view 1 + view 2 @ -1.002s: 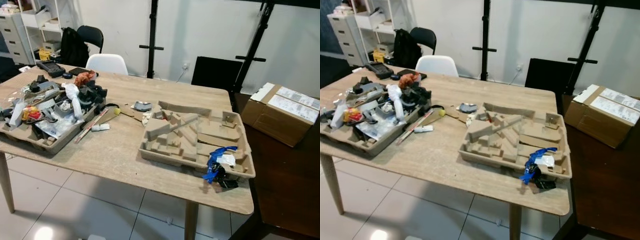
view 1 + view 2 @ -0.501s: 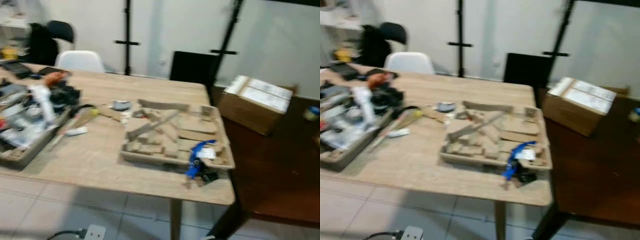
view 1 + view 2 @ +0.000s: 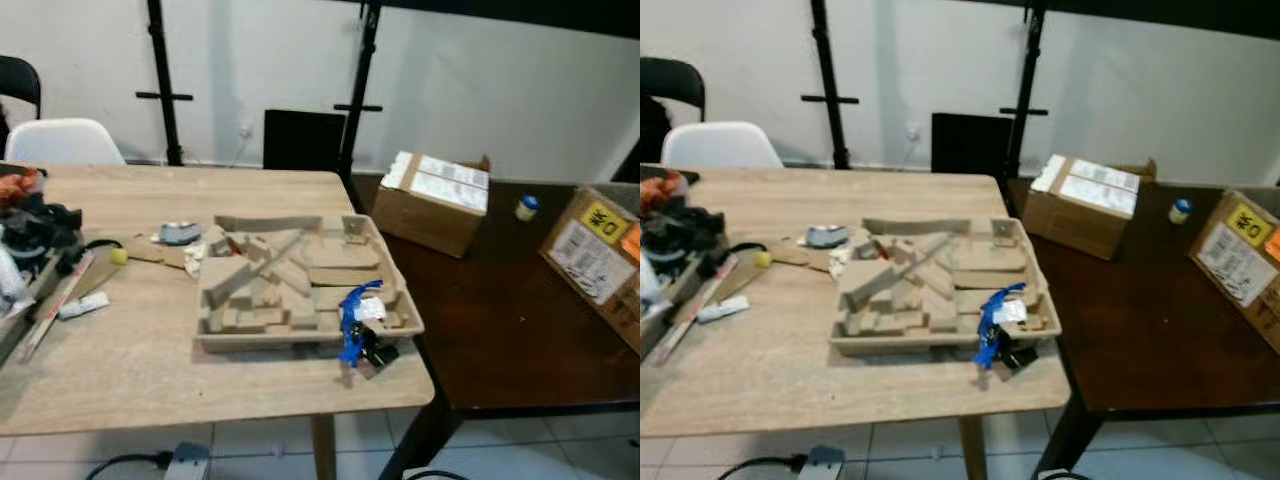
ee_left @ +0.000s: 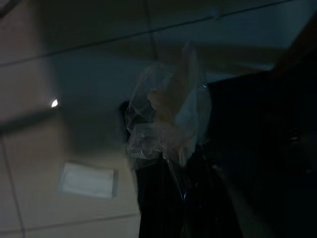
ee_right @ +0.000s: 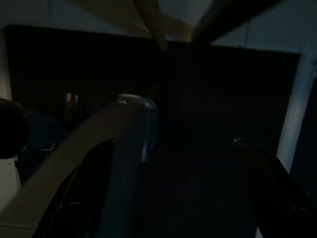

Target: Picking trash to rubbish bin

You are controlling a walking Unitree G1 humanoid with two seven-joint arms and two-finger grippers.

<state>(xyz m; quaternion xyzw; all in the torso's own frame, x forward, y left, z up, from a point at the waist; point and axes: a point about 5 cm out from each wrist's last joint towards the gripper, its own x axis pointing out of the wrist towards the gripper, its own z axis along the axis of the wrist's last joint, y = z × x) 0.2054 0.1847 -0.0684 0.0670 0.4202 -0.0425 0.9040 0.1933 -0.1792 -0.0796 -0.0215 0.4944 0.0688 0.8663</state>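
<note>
My left end effector (image 4: 173,163) is pinched on a crumpled piece of clear plastic wrap (image 4: 168,119), which stands up from between my dark fingers. The view along that wrist is dim; behind the wrap lie pale floor tiles and one small bright reflection. My right end effector is in deep shade in its own wrist view, and I cannot tell how its fingers stand.

Ahead of me is a light wooden worktop (image 3: 150,340). Near its right end sits a moulded cardboard tray (image 3: 300,285) holding loose cardboard pieces. A strip of blue plastic (image 3: 352,312) hangs over the tray's near right corner, touching a small white tag and some black scraps (image 3: 375,350) on the worktop just beside the tray. Behind the tray's left side lies a small grey object (image 3: 178,233) on a flat piece of brown card. Further left are a small yellow ball (image 3: 118,256), a white tube (image 3: 82,305) and a long flat stick, all near a heap of mixed clutter (image 3: 25,230) at the left edge.

A white chair (image 3: 62,140) stands behind the worktop. A dark brown table (image 3: 520,330) adjoins the worktop on the right, carrying a cardboard box (image 3: 432,200) with white labels, a small blue-capped bottle (image 3: 527,207) and a second box (image 3: 598,255) with a yellow sticker. A white power strip (image 3: 185,462) lies on the tiled floor below.
</note>
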